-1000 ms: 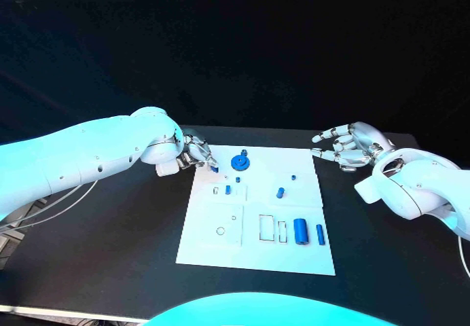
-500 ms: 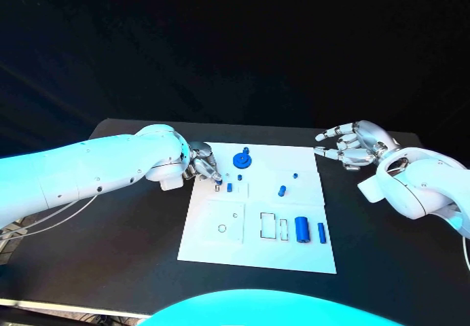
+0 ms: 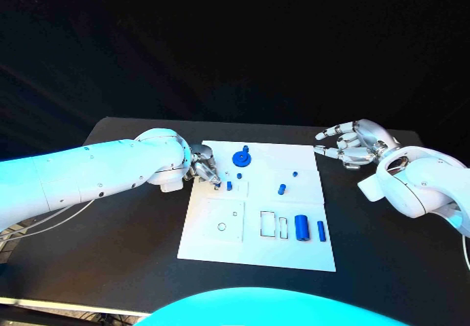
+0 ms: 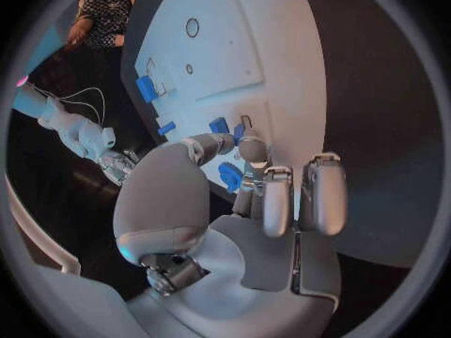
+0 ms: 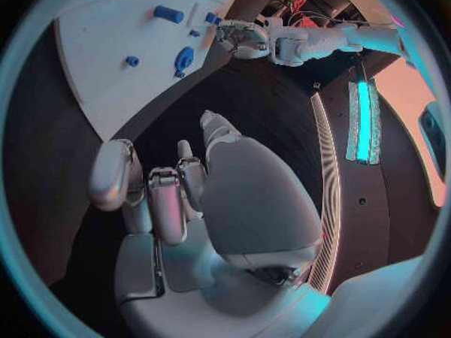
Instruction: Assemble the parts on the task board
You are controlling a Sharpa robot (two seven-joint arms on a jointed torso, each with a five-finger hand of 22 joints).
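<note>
The board (image 3: 257,234) lies mid-desk (image 3: 117,238), white, with blue parts on it: a round part (image 3: 240,161) near its far edge, small pegs (image 3: 281,190) toward its middle, two cylinders (image 3: 301,229) near its near edge. My left hand (image 3: 201,166) sits at the board's far left corner, fingers (image 4: 252,152) above the board near a small peg (image 3: 229,185); whether they pinch anything I cannot tell. My right hand (image 3: 350,144) hovers off the board's far right corner, fingers (image 5: 164,195) curled, holding nothing.
</note>
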